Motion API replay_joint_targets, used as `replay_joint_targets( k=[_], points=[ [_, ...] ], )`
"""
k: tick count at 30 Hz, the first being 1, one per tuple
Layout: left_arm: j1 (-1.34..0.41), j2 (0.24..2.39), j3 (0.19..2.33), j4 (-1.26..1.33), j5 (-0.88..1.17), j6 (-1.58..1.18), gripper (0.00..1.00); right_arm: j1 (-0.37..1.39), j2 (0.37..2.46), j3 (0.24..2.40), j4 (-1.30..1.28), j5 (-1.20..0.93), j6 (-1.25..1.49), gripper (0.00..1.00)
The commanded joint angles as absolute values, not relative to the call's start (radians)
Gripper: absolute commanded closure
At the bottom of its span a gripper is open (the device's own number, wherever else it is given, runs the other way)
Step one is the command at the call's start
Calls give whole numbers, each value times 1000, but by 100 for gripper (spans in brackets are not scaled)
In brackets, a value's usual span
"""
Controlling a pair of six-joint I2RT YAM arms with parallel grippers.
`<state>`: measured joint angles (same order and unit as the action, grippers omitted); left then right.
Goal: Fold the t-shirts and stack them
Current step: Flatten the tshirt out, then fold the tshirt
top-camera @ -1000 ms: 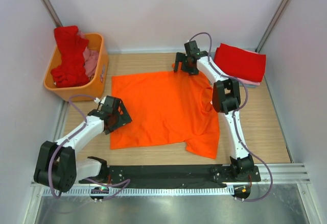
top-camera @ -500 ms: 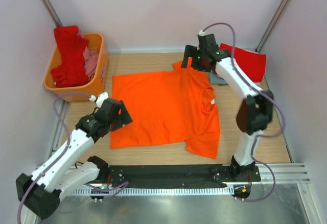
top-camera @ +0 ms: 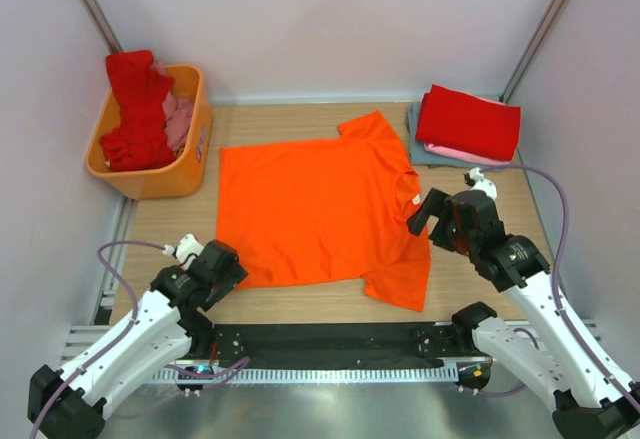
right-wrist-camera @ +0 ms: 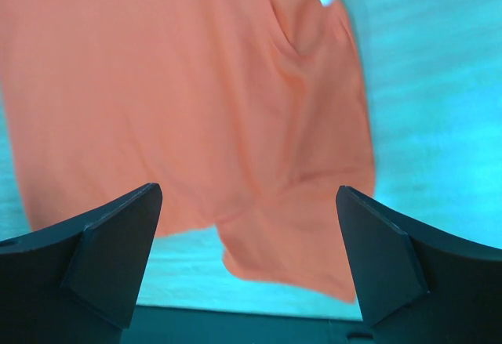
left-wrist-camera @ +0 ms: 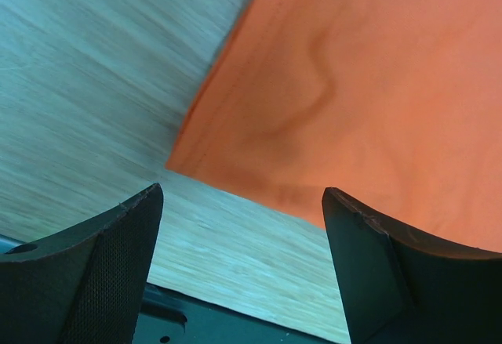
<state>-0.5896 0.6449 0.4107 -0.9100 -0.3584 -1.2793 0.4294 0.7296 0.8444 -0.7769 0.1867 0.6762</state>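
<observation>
- An orange basket [top-camera: 160,179] of rigid, smooth plastic, rectangular with rounded corners, stands at the far left of the counter [top-camera: 170,224]. A crumpled red t-shirt [top-camera: 135,109] is heaped in it and rises above the rim. A bunched pink t-shirt [top-camera: 180,119] lies beside the red one.
- The counter is pale wood with a fine straight grain, and a black strip [top-camera: 330,339] runs along its near edge.
- The left arm [top-camera: 130,329], white with black joints, reaches toward the near left corner of the spread shirt. The left jaws stand apart with nothing between them. In the wrist view its dark, finely textured fingers [left-wrist-camera: 94,273] frame that stitched hem corner, which lies flat on the wood.
- The orange t-shirt [top-camera: 310,209] lies spread open in the middle of the counter. It is soft, matte cloth, mostly smooth with a few shallow ripples. Its hem is to the left and its collar to the right, where a small white neck label [top-camera: 412,202] shows. One short sleeve points to the far side and the other to the near side.
- At the far right sits a neat stack. A red folded t-shirt [top-camera: 468,122] is on top, a pink edge [top-camera: 450,151] shows below it, and a grey-blue t-shirt [top-camera: 420,139] lies underneath.
- The right arm [top-camera: 530,279] reaches in from the near right. The right jaws are spread wide and empty, just beside the collar edge of the orange shirt. Its dark wedge-shaped fingers [right-wrist-camera: 110,250] flank the blurred cloth in the wrist view.
</observation>
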Motion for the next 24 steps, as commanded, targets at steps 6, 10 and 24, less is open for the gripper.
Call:
replay_joint_targets(
  k=[6,10,24],
  points=[
    [-594,601,356,-894,-498,-1400,20,431,588,770,-922,183,811,0],
    [-594,604,334,-850,-509,-1394,33,431,592,753,-919,149,816,0],
    [-594,611,298,-770,-502,-1351,100,437,539,497,-936,124,925,13]
  ],
)
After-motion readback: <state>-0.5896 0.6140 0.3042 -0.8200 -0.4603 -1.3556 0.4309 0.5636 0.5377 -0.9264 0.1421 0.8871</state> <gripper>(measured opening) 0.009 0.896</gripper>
